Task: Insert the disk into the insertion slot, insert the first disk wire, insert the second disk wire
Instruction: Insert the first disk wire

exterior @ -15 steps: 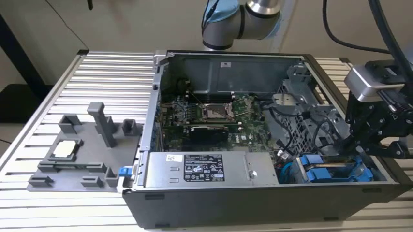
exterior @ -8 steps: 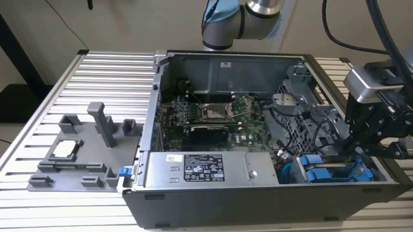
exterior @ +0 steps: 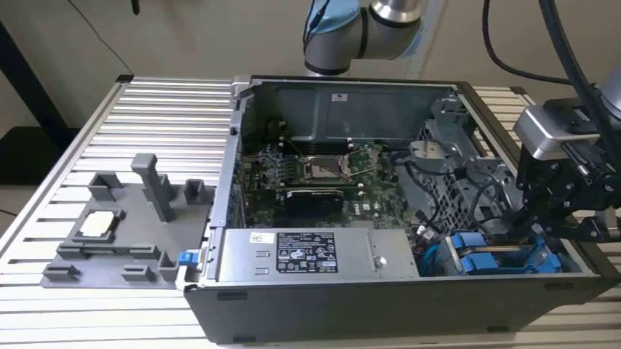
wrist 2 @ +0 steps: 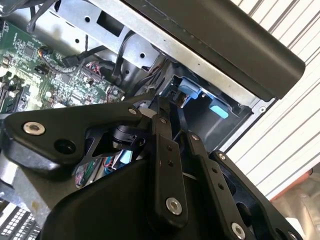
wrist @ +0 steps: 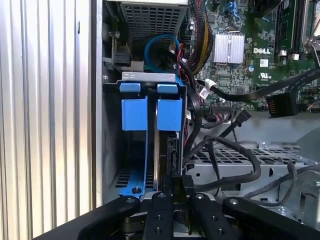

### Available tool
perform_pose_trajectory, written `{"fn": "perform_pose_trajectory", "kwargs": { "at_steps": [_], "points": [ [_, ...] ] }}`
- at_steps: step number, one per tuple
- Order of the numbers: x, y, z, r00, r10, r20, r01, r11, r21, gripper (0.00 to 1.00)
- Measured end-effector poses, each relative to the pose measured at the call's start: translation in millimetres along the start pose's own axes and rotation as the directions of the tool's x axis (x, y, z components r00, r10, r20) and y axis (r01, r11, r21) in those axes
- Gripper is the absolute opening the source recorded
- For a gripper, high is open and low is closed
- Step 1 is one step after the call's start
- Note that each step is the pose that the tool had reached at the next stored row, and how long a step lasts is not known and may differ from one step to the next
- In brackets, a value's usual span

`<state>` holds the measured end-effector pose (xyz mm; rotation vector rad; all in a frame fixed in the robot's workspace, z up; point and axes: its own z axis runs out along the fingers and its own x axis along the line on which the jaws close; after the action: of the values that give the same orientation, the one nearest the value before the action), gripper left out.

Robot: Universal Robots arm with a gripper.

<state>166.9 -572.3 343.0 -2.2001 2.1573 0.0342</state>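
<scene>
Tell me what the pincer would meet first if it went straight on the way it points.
Probably the dark edge of the disk in its blue carrier, right ahead of the pincer in the first wrist view; how near is unclear.

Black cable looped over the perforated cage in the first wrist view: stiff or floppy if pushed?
Probably flexible: the black cable lies in a loose loop over the perforated cage, so it should bend aside. Its thickness suggests some springback. Both ends run out of sight, so it may be tethered.

blue-framed disk (wrist: 169, 115), green motherboard (wrist 2: 55, 82), grey case (exterior: 388, 314)
</scene>
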Motion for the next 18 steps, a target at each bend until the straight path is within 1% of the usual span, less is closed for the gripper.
{"fn": "perform_pose_trajectory", "kwargs": {
  "at_steps": [10, 16, 18],
  "points": [
    [0.2, 0.1, 3.4, 1.0, 0.0, 0.0004, 0.0, 1.0, 0.0006, 0.19],
    [0.5, 0.2, 8.5, 1.0, 0.001, -0.0006, -0.001, 1.0, 0.0007, 0.19],
    [0.6, 0.3, 9.0, 1.0, 0.001, -0.0006, -0.001, 1.0, 0.0006, 0.19]
  ]
}}
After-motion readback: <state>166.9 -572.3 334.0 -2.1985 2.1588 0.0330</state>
